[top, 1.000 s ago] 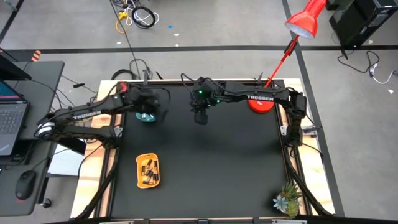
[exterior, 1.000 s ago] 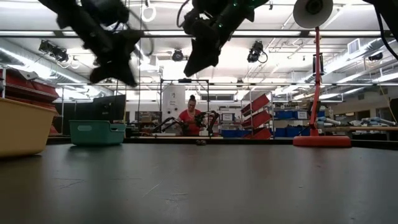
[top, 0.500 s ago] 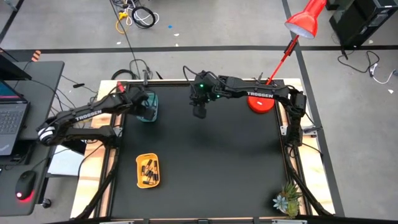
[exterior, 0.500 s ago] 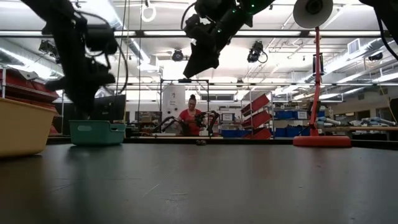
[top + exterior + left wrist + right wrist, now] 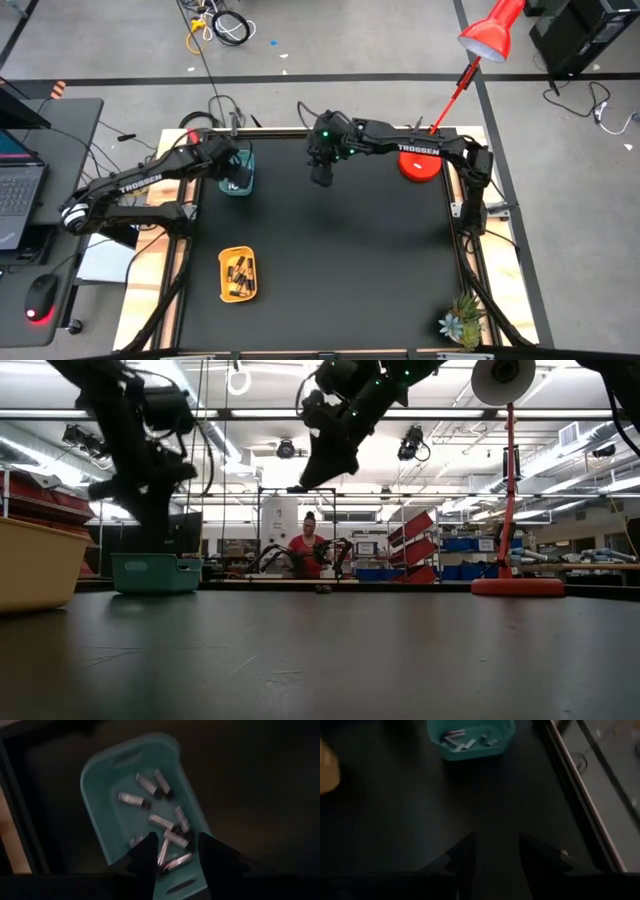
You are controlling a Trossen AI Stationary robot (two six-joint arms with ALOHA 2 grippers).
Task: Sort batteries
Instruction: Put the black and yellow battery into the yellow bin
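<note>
A teal tray (image 5: 102, 795) at the table's far left holds several whitish-silver batteries (image 5: 134, 799). My left gripper (image 5: 176, 839) hangs open just above the tray (image 5: 243, 168), fingers pointing down, with two batteries (image 5: 170, 855) lying in the tray below the gap. A yellow tray (image 5: 238, 273) near the left front holds several dark batteries (image 5: 241, 275). My right gripper (image 5: 322, 180) hovers open, with nothing between its fingers, high above the table's far middle (image 5: 496, 837).
A red lamp's base (image 5: 418, 165) stands at the far right, its pole rising over the edge. A small plant (image 5: 462, 322) sits at the near right corner. A small thing (image 5: 322, 589) lies near the far edge. A person shows beyond the table.
My left gripper has gone down toward the teal tray and turned until its fingers point down at a slant. My right gripper has edged a little toward the table's far edge.
</note>
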